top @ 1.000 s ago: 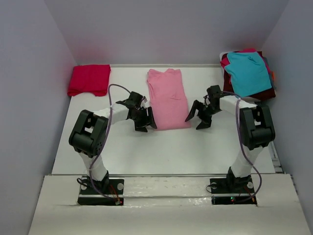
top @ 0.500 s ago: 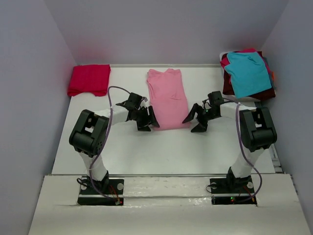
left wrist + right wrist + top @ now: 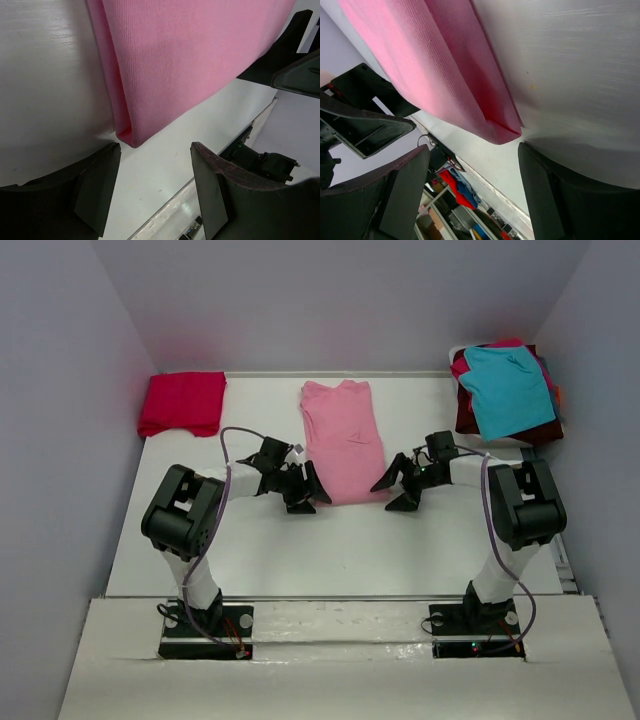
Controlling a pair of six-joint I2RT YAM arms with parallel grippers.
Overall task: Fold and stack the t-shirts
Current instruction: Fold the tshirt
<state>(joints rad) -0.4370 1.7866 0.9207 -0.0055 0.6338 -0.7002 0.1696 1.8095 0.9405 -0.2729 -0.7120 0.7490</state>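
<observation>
A pink t-shirt (image 3: 343,440), folded into a long strip, lies flat in the middle of the white table (image 3: 330,540). My left gripper (image 3: 308,492) is open at the strip's near left corner, and that corner (image 3: 131,136) sits just ahead of its jaws. My right gripper (image 3: 392,490) is open at the near right corner (image 3: 502,131). Neither holds any cloth. A folded red t-shirt (image 3: 183,403) lies at the back left. A pile of unfolded shirts with a teal one (image 3: 508,388) on top sits at the back right.
Grey walls close in the table on the left, back and right. A raised white ledge (image 3: 330,640) with both arm bases runs along the near edge.
Both grippers have moved a little inward, toward the pink shirt's near corners. The shirt has not moved.
</observation>
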